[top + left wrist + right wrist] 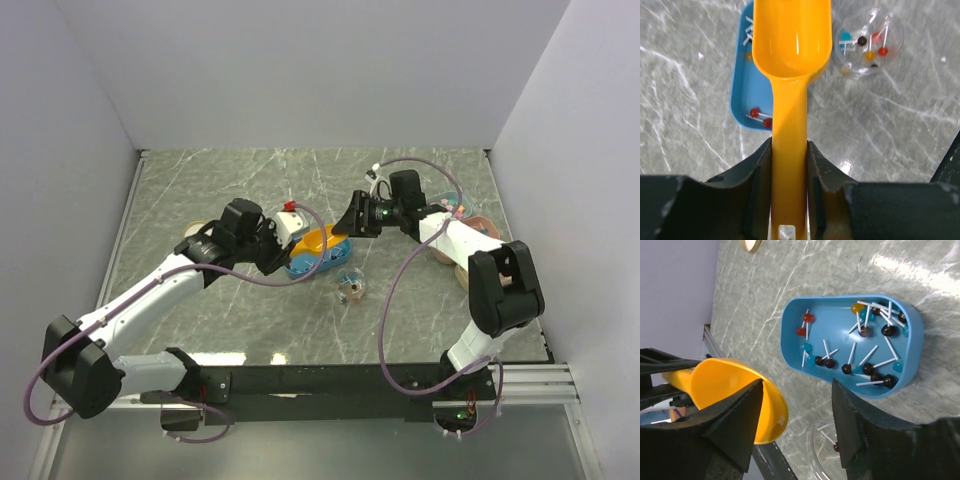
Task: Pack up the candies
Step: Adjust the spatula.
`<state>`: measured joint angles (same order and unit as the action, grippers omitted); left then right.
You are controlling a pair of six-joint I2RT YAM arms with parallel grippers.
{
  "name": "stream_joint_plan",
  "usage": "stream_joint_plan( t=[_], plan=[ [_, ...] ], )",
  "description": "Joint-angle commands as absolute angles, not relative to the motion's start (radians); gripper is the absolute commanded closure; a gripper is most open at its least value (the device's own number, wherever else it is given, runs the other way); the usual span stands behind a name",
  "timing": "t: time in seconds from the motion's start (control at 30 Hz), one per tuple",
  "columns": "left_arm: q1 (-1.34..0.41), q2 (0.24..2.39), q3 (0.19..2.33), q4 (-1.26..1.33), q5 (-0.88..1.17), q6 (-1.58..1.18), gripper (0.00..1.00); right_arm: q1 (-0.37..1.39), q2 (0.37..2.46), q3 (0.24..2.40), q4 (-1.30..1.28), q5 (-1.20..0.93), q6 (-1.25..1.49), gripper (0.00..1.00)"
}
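Left fingers (754,177) clamp scoop (791,50) over tray (835,322) of candies (846,369).

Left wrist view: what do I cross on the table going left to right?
blue tray → orange scoop → clear cup

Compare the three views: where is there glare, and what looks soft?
Top external: even light, faint sheen on the table by the arm bases. Left wrist: white streaks glare on the orange scoop; the clear cup looks soft. Right wrist: bright glare on the table, upper right; blue tray sharp.
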<state>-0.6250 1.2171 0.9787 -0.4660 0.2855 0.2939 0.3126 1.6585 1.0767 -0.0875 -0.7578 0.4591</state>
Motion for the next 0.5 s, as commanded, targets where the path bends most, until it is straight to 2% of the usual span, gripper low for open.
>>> stream_joint_plan(
  t=[0.0,0.23,0.47],
  plan=[
    [-0.623,1.137,0.957,-0.335,0.345,0.264,0.99,0.314,1.670,1.060,-0.041,-0.779,0.476,0.38],
    [-0.589,1.045,0.867,-0.184,0.406,0.201,0.97,0.313,1.697,1.045,-0.058,-0.773,0.472,0.45],
    [-0.578,1.046,0.827,-0.106,0.452,0.137,0.95,0.325,1.697,1.055,-0.075,-0.769,0.463,0.45]
  ],
)
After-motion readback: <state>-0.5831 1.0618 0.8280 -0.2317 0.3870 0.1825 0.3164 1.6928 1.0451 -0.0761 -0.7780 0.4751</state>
